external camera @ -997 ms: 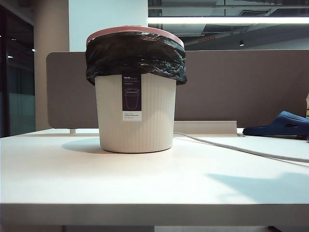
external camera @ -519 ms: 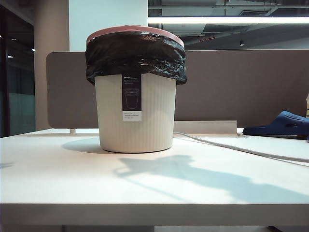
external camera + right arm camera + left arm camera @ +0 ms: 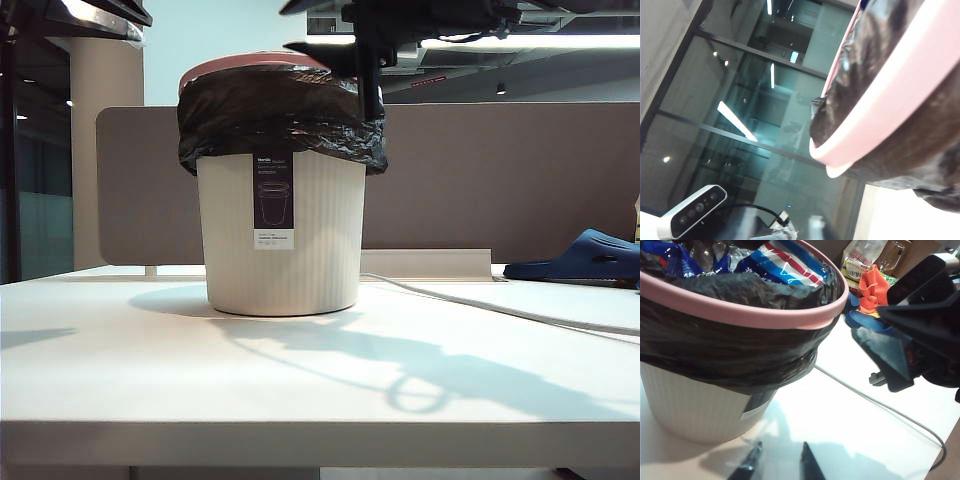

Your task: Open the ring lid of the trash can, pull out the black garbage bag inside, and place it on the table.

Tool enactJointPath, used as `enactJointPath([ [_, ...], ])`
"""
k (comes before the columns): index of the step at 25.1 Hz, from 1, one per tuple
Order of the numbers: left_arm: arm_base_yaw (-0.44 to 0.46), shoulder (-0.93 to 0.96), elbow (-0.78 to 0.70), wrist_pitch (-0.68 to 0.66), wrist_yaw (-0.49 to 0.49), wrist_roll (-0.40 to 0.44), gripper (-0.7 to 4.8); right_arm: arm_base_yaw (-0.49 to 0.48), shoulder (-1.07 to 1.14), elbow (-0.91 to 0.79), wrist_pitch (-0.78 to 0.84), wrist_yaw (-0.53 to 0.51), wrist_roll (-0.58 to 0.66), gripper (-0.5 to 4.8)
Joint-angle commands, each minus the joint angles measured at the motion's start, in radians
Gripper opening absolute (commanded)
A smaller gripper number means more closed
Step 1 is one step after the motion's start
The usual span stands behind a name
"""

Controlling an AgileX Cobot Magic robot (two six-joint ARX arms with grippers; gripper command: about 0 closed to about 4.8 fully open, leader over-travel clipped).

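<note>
The cream ribbed trash can (image 3: 283, 240) stands on the white table (image 3: 320, 390), left of centre. A black garbage bag (image 3: 280, 115) is folded down over its rim, and the pink ring lid (image 3: 215, 66) sits on top. The left wrist view shows the ring lid (image 3: 765, 319), the bag (image 3: 730, 352) and colourful wrappers inside. My left gripper (image 3: 780, 462) hangs open at about the height of the can's rim, over bare table. My right gripper (image 3: 345, 70) is at the rim's right side, open. In the right wrist view the ring lid (image 3: 890, 95) is close and the fingertips are blurred.
A grey-brown partition (image 3: 490, 180) runs behind the can. A dark blue slipper (image 3: 585, 258) lies at the far right, and a white cable (image 3: 480, 303) runs across the table from behind the can. Orange cloth (image 3: 875, 285) and a bottle (image 3: 860, 262) lie beyond.
Both arms have come into the exterior view from above; the right one now reaches the can's rim. Their shadows have spread across the table. The can has not moved.
</note>
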Motion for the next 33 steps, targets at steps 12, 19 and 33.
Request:
enactJointPath([
  [12, -0.019, 0.020, 0.003, 0.088, 0.004, 0.004, 0.94, 0.031, 0.063, 0.080, 0.021, 0.050, 0.056, 1.81],
  [19, -0.019, 0.027, 0.003, 0.089, 0.003, 0.004, 0.94, 0.072, 0.064, 0.080, -0.062, 0.079, 0.050, 2.24],
  [33, -0.019, 0.039, 0.002, 0.088, 0.001, 0.004, 0.93, 0.061, 0.064, 0.125, -0.050, 0.132, 0.022, 2.34],
])
